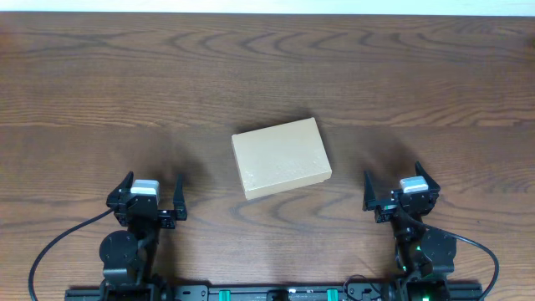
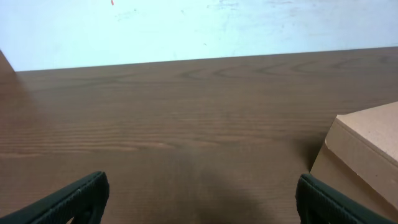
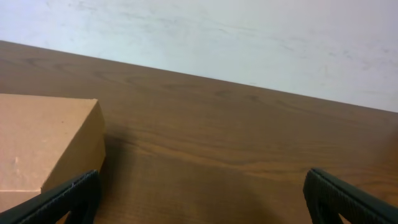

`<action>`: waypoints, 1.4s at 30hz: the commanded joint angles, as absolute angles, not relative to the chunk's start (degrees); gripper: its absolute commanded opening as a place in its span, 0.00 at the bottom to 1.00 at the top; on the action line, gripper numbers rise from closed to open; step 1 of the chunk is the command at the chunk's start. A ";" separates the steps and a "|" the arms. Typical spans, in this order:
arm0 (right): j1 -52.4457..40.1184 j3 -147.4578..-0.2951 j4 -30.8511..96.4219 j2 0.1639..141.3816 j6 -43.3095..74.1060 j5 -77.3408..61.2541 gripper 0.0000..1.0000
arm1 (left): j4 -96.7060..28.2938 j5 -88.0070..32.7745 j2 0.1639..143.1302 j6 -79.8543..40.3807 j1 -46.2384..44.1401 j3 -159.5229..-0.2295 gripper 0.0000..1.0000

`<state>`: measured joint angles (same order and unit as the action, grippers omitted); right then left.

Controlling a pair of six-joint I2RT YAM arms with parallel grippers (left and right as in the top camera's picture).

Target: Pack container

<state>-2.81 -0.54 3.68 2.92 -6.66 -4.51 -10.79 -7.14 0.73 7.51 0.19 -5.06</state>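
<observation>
The container [image 1: 281,157] is a small tan cardboard box with its lid down, lying at the middle of the wooden table, slightly turned. It shows at the right edge of the left wrist view [image 2: 367,149] and at the left of the right wrist view [image 3: 43,140]. My left gripper [image 1: 150,194] is open and empty, near the front edge, left of the box. My right gripper [image 1: 403,191] is open and empty, near the front edge, right of the box. In the wrist views, the left fingers [image 2: 199,199] and right fingers [image 3: 202,196] stand wide apart over bare wood. No roll of tape is in view.
The dark wooden table [image 1: 267,75] reaches back to a pale wall [image 2: 199,25]. Black cables [image 1: 58,242] trail from the arm bases at the front edge.
</observation>
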 commanded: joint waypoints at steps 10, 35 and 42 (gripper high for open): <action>-2.70 -0.32 3.86 2.52 -5.85 -4.93 0.99 | -11.03 -7.18 0.19 4.38 -0.10 -3.27 0.95; -2.70 -0.32 3.86 2.52 -5.85 -4.93 0.99 | -11.11 -6.02 0.19 1.26 -0.10 -3.27 0.95; -2.70 -0.32 3.86 2.52 -5.85 -4.93 0.99 | -11.05 -6.57 0.19 1.28 -0.10 -3.27 0.95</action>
